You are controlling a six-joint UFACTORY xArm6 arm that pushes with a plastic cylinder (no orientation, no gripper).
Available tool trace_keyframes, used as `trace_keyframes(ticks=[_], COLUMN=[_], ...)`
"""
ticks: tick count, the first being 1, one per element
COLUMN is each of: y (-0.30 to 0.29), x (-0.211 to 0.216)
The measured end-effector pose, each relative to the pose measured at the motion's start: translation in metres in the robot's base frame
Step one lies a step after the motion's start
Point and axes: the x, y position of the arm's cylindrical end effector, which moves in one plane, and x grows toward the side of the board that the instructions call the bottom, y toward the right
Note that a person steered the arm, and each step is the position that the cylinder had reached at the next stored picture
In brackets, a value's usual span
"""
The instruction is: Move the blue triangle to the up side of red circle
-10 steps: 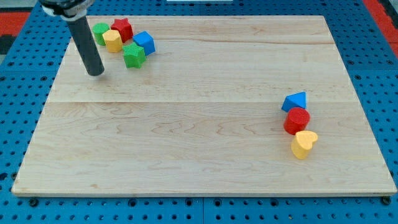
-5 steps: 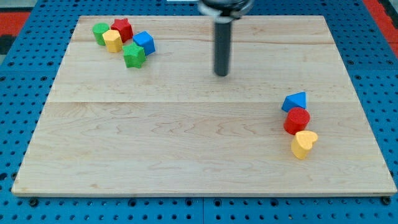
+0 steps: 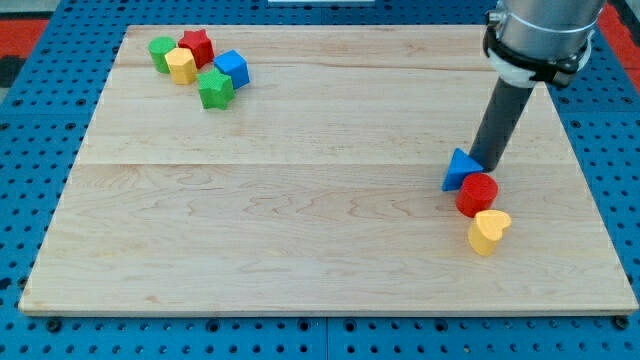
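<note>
The blue triangle point(image 3: 459, 169) lies at the view's right, touching the upper left of the red circle point(image 3: 477, 194). My tip point(image 3: 485, 163) stands right against the triangle's right side, just above the red circle. A yellow heart point(image 3: 488, 230) sits just below the red circle, touching it.
At the view's top left is a cluster: a green cylinder point(image 3: 161, 52), a yellow block point(image 3: 181, 66), a red star point(image 3: 197, 46), a blue cube point(image 3: 231, 69) and a green star point(image 3: 215, 89). The wooden board point(image 3: 300, 200) lies on a blue pegboard.
My tip has swept from the top left across the board to the right and reached the blue triangle. The triangle has shifted a little left and down.
</note>
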Motion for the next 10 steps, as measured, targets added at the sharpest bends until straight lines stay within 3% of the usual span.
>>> trace_keyframes(ticks=[1, 2, 4, 5, 6, 8, 9, 10], y=[-0.026, -0.107, -0.134, -0.194, -0.139, -0.073, -0.035, -0.043], x=[0.006, 0.008, 0.066, 0.03, -0.021, 0.005, -0.022, -0.074])
